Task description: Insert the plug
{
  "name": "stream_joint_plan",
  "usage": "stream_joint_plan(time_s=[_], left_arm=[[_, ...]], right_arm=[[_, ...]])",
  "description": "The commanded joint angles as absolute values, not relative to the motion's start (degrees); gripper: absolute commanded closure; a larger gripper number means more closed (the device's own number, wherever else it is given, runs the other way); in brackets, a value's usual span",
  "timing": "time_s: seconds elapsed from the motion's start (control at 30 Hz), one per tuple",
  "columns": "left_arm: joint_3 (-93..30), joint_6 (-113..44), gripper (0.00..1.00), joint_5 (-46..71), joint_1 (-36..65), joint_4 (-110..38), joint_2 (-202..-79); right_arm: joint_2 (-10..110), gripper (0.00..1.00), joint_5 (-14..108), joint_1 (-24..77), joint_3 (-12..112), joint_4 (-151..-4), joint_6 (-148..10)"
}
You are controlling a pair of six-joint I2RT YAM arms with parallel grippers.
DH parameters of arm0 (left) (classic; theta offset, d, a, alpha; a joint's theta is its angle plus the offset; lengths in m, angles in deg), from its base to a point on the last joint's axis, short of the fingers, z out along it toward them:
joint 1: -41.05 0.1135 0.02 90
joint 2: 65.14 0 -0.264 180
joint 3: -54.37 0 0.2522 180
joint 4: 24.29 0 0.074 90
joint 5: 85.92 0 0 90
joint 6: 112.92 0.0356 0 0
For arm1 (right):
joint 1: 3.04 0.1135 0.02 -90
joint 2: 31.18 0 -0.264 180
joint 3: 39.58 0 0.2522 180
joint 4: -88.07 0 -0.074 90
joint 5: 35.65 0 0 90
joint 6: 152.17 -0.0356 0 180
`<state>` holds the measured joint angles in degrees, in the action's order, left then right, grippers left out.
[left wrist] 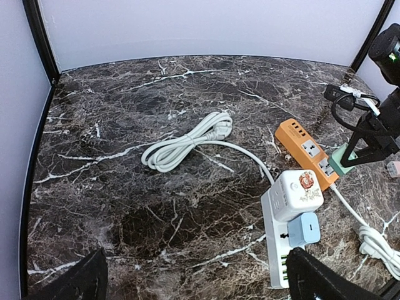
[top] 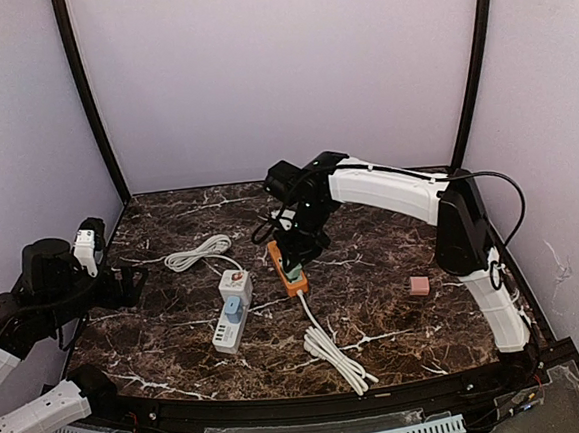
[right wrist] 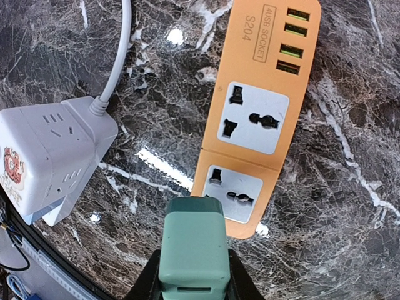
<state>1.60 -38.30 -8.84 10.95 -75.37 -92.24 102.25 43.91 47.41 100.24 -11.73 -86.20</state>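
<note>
Right wrist view looks straight down the green plug (right wrist: 191, 247), which the right gripper (right wrist: 191, 278) clamps by its two flat sides. That grip points the prong face down at the orange power strip (right wrist: 256, 112) and should keep the body from twisting as it is pressed home. The plug hangs over the near end of the strip, its far edge overlapping the nearer socket (right wrist: 233, 192). The prongs are hidden under the body, so whether they touch the socket face cannot be told. The strip lies flat on the marble table (right wrist: 350, 187) with its sockets facing up, which is why the approach is from above. The farther socket (right wrist: 253, 117) and the row of USB ports (right wrist: 290, 40) beyond it are bare. In my judgement the plug needs to come a little forward along the strip to sit squarely over the nearer socket before going down. In the top external view the right arm reaches far across from its base at the right, its upper link stretched leftward and its wrist bent sharply down over the strip. The left gripper (top: 124, 285) hangs at the left edge of the table, jaws wide apart and holding nothing, well apart from the work. Its camera is turned toward the white power strip (left wrist: 281, 250) and the coiled white cable (left wrist: 187, 140).
</note>
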Motion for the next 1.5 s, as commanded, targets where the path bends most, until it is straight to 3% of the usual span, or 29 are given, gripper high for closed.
stream_joint_plan(time_s=[0.0, 1.47], left_arm=[[2.54, -37.31, 0.0, -9.37, 11.26, -74.78, -91.81], [2.9, -37.43, 0.0, -10.5, 11.26, -74.76, -91.73]], right_arm=[[103.69, 1.0, 44.46, 46.58, 102.48, -10.9, -86.1], [105.09, 1.0, 48.59, 45.82, 100.84, -7.55, -83.11]])
